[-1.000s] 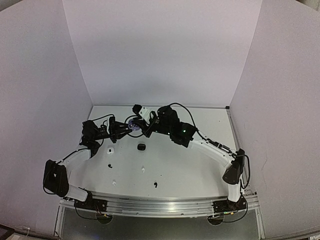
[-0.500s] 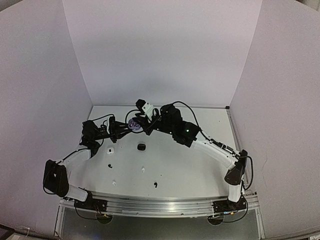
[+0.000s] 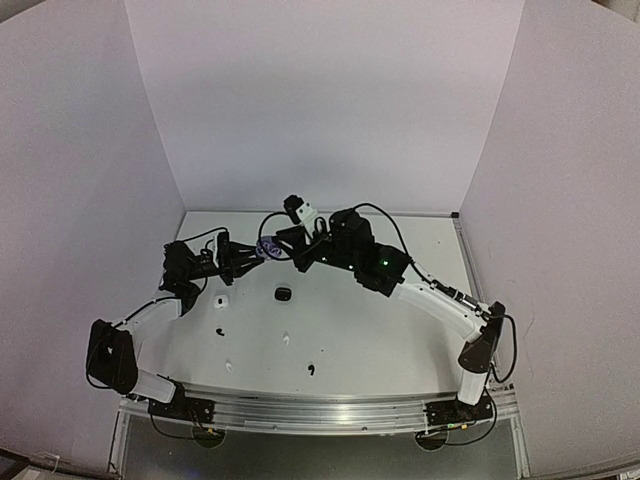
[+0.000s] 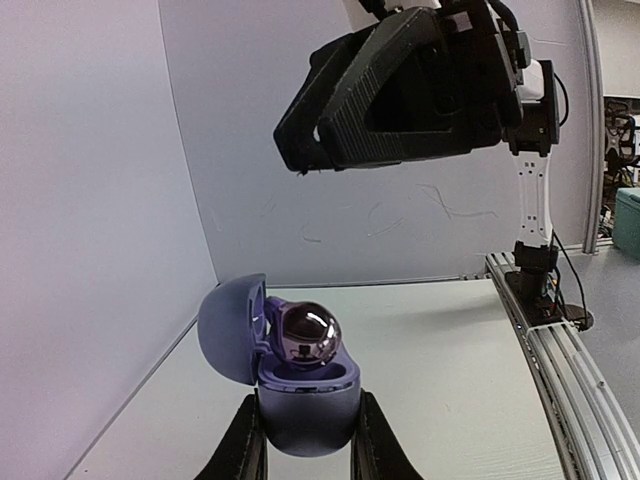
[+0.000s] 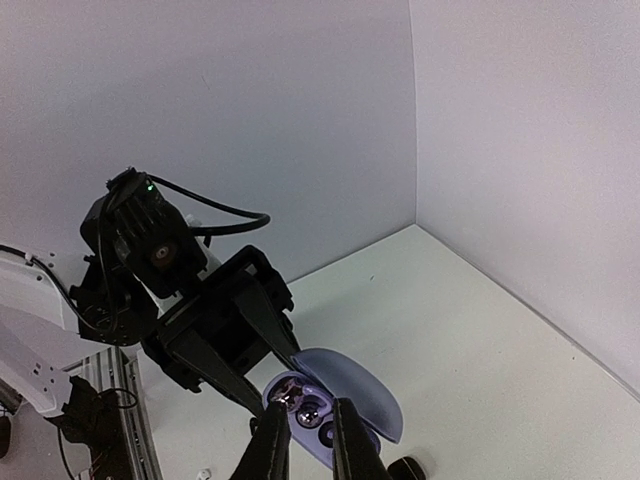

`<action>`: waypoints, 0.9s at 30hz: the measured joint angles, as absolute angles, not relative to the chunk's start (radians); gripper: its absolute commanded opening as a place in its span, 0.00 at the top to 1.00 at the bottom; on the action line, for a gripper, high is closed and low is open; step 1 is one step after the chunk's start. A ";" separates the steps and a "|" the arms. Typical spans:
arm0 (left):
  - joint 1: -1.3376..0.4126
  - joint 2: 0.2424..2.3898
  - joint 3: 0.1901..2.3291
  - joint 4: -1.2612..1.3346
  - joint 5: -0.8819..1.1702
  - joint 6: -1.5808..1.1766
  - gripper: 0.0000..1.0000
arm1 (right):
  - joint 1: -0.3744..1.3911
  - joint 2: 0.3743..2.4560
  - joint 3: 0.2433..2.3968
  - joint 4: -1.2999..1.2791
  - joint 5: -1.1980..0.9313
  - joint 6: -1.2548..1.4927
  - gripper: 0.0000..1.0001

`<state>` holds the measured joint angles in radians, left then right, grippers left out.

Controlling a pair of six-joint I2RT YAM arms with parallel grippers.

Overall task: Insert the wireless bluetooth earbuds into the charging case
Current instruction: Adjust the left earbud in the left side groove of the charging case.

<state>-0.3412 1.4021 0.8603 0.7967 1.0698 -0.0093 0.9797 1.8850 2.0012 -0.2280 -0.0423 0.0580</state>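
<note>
Change: the right arm (image 3: 440, 300) has been drawn rightward since a second ago.
Left gripper (image 4: 306, 425): pinched on the open charging case (image 4: 300, 385), held above the white table (image 3: 380, 330).
Right gripper (image 5: 308, 415): fingers slightly parted, nothing gripped, poised above the case.
Earbud (image 4: 306, 333): silvery, seated in the case.
Room: white walls.

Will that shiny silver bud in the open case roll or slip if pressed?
Probably slippery: the silver bud is glossy and rounded. It sits proud of the charging case, so an off-centre push may pop it out. The left gripper clamps the case, so that should hold.
</note>
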 measured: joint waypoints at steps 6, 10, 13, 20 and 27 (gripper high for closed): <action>-0.341 1.402 0.860 0.797 1.070 -0.009 1.00 | 0.976 1.919 2.024 -0.263 -0.057 0.081 0.88; -0.342 1.402 0.860 0.797 1.070 -0.009 1.00 | 0.971 1.952 2.036 -0.282 -0.066 0.094 0.88; -0.341 1.402 0.860 0.797 1.069 -0.010 1.00 | 0.970 1.966 2.041 -0.298 -0.074 0.101 0.88; -0.341 1.402 0.860 0.804 1.064 -0.009 1.00 | 0.966 1.985 2.081 -0.315 -0.087 0.111 0.89; -0.341 1.403 0.862 0.803 1.052 -0.010 1.00 | 0.965 2.019 2.117 -0.316 -0.093 0.121 0.93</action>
